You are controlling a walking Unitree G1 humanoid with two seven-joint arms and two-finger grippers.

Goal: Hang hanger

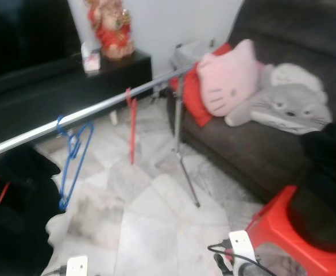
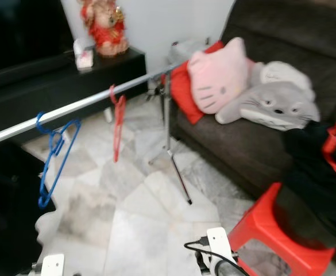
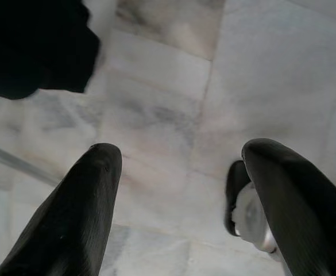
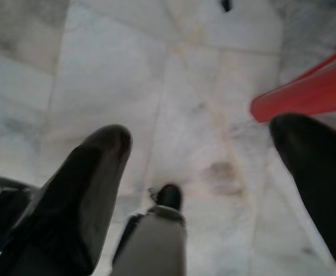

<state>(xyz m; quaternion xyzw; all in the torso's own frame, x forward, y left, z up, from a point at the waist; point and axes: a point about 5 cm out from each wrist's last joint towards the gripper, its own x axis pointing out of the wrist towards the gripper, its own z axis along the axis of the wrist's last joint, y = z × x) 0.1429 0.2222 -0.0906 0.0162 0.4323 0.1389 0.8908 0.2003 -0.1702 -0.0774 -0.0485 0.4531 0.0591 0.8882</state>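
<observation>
Two hangers hang on the silver rail (image 1: 99,109) that slants across the room: a blue hanger (image 1: 73,158) toward the robot's left and a red hanger (image 1: 132,129) further along, near the rail's tripod stand (image 1: 180,144). Both arms hang low over the marble floor (image 1: 150,230). The left claw (image 3: 179,201) is spread wide, nothing between its fingers. The right claw (image 4: 208,195) is likewise spread and empty, beside a red stool (image 1: 288,230). Plush cushions (image 1: 259,86) lie on the dark sofa (image 1: 254,149).
</observation>
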